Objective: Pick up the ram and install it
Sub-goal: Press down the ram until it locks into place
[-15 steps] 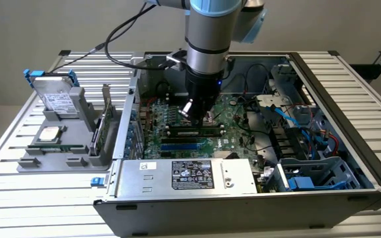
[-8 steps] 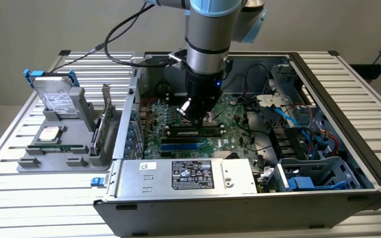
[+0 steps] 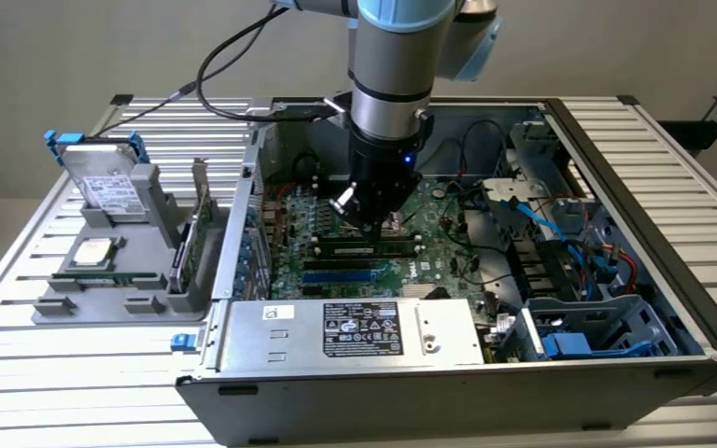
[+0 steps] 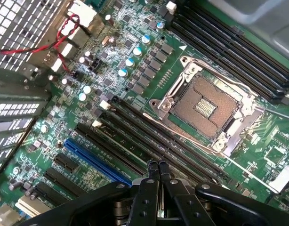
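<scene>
The tool, fingers pressed together, hangs over black memory slots beside the CPU socket.

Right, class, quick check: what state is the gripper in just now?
Gripper: shut, fingertips pressed together with nothing between them, just above the black memory slots.

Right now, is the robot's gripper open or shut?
Shut. In the wrist view the gripper has its two black fingertips pressed together with nothing between them, just above the long black memory slots.
</scene>
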Controlling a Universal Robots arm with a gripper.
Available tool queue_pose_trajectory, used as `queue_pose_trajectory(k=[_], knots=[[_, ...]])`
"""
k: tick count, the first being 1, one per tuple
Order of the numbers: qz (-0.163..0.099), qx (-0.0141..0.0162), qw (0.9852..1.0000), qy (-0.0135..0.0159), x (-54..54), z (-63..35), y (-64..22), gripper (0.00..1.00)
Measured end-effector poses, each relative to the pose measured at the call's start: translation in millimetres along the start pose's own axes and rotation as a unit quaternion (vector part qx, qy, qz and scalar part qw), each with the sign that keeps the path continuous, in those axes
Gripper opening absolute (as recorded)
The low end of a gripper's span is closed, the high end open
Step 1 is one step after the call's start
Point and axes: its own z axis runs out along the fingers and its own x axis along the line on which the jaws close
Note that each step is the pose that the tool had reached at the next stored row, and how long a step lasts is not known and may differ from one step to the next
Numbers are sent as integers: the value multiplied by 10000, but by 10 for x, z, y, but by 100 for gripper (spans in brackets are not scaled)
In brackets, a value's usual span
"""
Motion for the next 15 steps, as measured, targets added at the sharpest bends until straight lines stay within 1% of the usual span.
queue_pose_trajectory(k=[4,8,11,15], knots=[[308,-10,9995,-9,0,0,0,10],[610,-19,9981,-17,0,0,0,10],[836,-26,9965,-24,0,0,0,10],[1139,-35,9935,-33,0,0,0,10]])
